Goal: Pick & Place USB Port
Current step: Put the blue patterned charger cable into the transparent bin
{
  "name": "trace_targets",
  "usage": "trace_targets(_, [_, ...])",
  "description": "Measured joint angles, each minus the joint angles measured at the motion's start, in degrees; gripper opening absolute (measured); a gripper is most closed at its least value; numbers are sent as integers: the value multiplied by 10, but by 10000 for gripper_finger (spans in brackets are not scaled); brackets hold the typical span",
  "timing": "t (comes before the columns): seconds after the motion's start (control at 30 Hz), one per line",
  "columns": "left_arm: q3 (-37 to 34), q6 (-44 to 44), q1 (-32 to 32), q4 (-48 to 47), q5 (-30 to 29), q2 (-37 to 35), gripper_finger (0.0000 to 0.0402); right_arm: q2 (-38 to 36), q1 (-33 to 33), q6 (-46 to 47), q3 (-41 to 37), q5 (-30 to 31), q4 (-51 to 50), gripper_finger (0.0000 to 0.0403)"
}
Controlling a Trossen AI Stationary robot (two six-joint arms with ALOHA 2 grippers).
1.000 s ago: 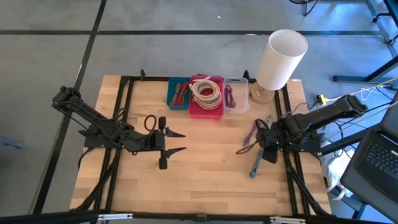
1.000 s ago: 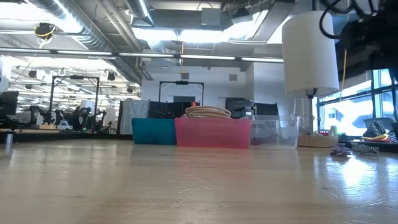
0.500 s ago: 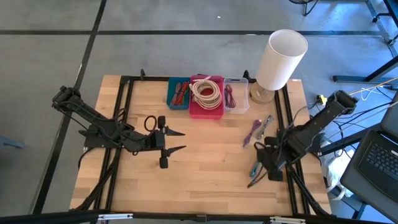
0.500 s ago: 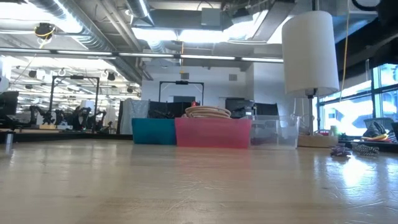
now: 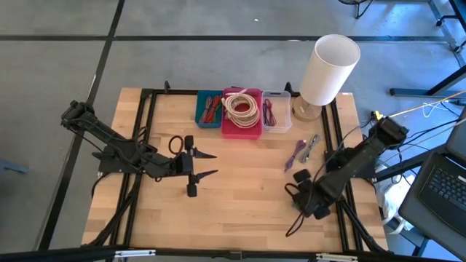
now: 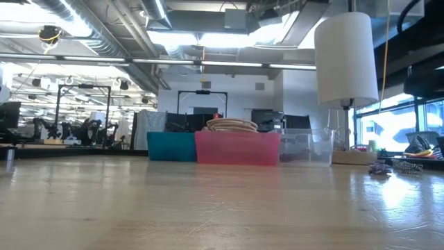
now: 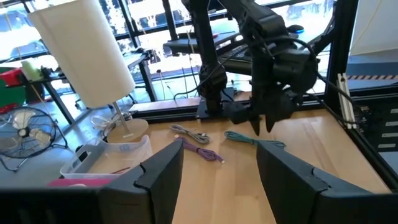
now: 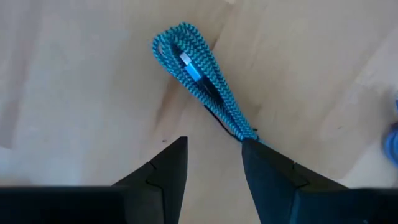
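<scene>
A teal braided USB cable (image 8: pixel 199 81), coiled into a long loop, lies flat on the wooden table at the near right. It also shows in the left wrist view (image 7: pixel 252 140). My right gripper (image 8: pixel 214 155) is open and points down right over it. The loop lies ahead of its fingers, with the near end at the right finger's tip, and no touch shows. In the high view my right gripper (image 5: pixel 304 198) hides the cable. My left gripper (image 5: pixel 207 166) is open and empty at the table's middle left. A purple cable (image 5: pixel 297 153) and a grey cable (image 5: pixel 312 143) lie farther back.
A blue bin (image 5: pixel 210 109), a pink bin (image 5: pixel 242 129) holding a cream cable coil, and a clear bin (image 5: pixel 276 110) stand in a row at the far edge. A white lamp (image 5: pixel 328 65) stands at the far right. Black frame rails run along both sides.
My right gripper has moved toward the table's near edge, from beside the purple cable to a place over the teal cable, and has tipped to point down. The teal cable has stayed on the table. My left arm has kept still.
</scene>
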Motion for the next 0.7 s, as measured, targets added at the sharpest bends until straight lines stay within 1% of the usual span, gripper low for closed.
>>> trace_targets(0.2, [0,-1,0,0,0,0,198,28,0,-43,0,47,2,155])
trace_targets(0.27, [0,-2,0,0,0,0,198,33,0,-49,0,54,3,155])
trace_targets(0.7, [0,-2,-1,2,0,0,198,62,0,-58,0,50,12,153])
